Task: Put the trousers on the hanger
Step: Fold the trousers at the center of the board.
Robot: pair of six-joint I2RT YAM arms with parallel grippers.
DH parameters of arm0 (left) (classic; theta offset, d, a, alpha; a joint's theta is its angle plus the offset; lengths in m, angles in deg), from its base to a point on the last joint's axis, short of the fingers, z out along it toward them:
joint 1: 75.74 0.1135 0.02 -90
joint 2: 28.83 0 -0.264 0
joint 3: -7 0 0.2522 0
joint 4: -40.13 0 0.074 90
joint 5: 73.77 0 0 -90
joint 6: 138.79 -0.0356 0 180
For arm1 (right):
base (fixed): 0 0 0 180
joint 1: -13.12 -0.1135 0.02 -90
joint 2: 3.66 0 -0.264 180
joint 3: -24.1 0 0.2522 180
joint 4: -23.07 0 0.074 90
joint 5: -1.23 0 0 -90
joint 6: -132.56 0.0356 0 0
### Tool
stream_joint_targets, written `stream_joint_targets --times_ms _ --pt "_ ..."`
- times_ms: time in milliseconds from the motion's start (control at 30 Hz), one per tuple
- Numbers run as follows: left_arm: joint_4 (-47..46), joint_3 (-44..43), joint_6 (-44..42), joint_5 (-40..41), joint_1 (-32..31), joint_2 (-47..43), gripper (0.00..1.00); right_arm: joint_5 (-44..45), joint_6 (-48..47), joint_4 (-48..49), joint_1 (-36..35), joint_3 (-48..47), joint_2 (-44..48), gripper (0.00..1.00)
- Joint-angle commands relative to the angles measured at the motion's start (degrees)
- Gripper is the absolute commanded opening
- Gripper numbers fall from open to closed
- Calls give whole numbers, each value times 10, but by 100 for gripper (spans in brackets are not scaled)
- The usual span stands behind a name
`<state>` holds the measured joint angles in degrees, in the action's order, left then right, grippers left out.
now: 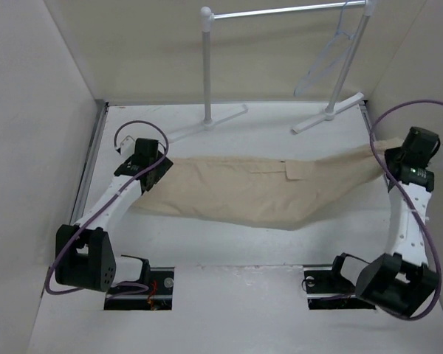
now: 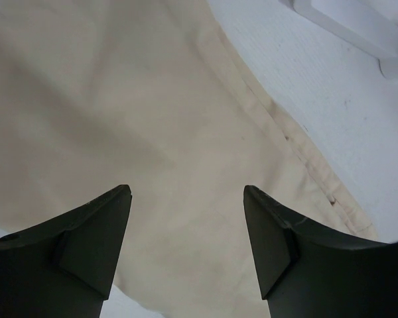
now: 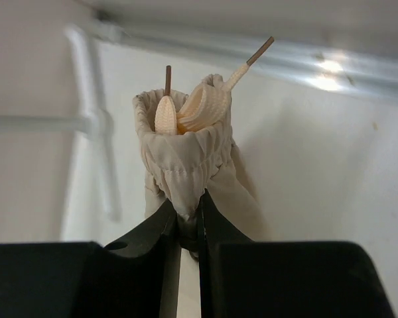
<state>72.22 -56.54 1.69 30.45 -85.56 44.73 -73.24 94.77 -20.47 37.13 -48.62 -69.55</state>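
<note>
Now right hand point(image 3: 188, 222) pinches trousers point(image 1: 251, 193) waistband; left hand point(image 2: 187, 248) spread.

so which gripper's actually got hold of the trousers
The right gripper: its jaws are pinched shut on the gathered waistband of the trousers, with the drawstring poking up above. The left gripper stands open over the other end, clamping nothing.

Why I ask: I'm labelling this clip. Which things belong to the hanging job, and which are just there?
Job:
- trousers
- hanger
- right gripper, shut on the waistband
- left gripper, open over the trousers

Just there:
- rack, holding the hanger
- table
- purple cables
</note>
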Motion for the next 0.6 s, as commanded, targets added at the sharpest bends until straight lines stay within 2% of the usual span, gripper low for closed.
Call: stream_joint_targets --times_ms 0,133,300,400,567 --pt "-4 -50 4 -5 -45 10 67 23 -46 1 19 -80 51 10" --pt "8 -94 8 2 -104 20 67 -33 -93 -5 -2 -131 61 11" --pt "14 -120 8 17 -118 0 67 -37 -141 -12 -137 -170 63 11" --pt "27 -117 3 19 -92 -35 67 -23 -142 -23 -267 -204 36 11" --pt "30 -89 -8 -1 -7 -90 69 66 -114 -32 -487 -275 -60 11"
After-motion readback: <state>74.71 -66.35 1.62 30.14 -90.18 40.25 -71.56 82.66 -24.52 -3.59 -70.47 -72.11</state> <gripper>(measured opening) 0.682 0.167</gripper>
